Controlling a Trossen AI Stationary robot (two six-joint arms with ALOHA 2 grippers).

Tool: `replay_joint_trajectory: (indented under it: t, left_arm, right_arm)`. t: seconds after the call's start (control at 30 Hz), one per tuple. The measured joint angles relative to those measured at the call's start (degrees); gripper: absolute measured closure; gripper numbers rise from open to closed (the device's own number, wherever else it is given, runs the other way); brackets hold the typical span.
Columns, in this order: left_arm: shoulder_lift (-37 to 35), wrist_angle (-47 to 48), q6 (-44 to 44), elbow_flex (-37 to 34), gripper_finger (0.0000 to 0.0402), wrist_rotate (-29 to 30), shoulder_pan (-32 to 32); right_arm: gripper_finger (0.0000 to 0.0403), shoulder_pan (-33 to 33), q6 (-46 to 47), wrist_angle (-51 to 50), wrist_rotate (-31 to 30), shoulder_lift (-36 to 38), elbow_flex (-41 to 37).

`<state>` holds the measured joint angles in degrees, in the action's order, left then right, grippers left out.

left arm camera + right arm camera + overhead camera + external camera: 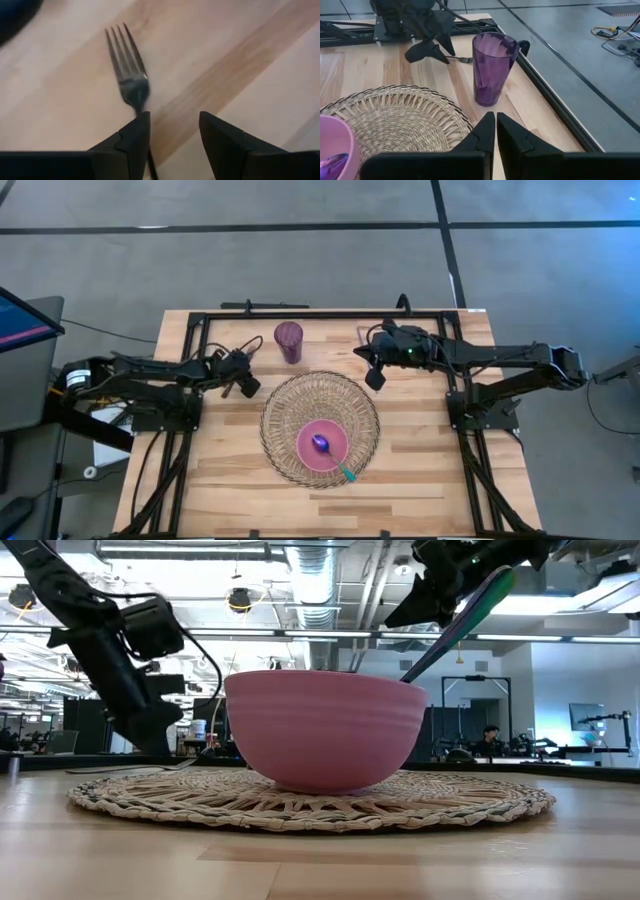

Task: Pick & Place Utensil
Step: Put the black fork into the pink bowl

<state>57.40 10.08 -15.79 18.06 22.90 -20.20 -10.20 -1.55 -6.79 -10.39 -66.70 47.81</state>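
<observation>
A metal fork (127, 65) lies flat on the wooden table, left of the purple cup (289, 340), with its tines toward the cup (492, 67). My left gripper (172, 117) is open and points down over the fork's handle (150, 162), which runs along the inner edge of one finger. In the high view this gripper (247, 385) sits just left of the woven mat (280, 395). My right gripper (496, 122) is shut and empty, hovering at the mat's far right edge (375, 376). A pink bowl (322, 445) rests on the mat and holds a purple spoon (322, 444) with a teal handle (470, 610). My left gripper comes from above with its fingers lying along the fork. One finger (135, 132) stands right at the fork's neck (137, 102). I cannot tell whether it touches. The fork lies flat on the table.
A black metal frame (300, 313) runs along the table's far edge and down both sides near the arm bases. The cup stands upright close to the fork's tines. Bare wood shows at the near edge (250, 490) and to the right of the mat (420, 440).
</observation>
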Motion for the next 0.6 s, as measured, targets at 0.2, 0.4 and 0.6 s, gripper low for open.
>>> replay_joint_trajectory:
  t: [0.2,0.4,0.6]
  left_arm:
    - [-0.41,0.18,-1.18,-0.01,0.0227,-0.29,-3.21]
    - [-1.02,2.90,-1.63,0.00,0.0237,-2.10,-6.35]
    - [-1.00,4.34,-2.71,-0.04,0.0247,-5.08,-10.30]
  right_arm:
    - [0.0392,-0.02,-0.10,0.00,0.02,0.00,0.00]
    - [0.0392,0.00,-0.10,-0.02,0.02,-0.02,0.00]
    - [0.0390,0.00,-0.09,-0.02,0.04,-0.04,0.00]
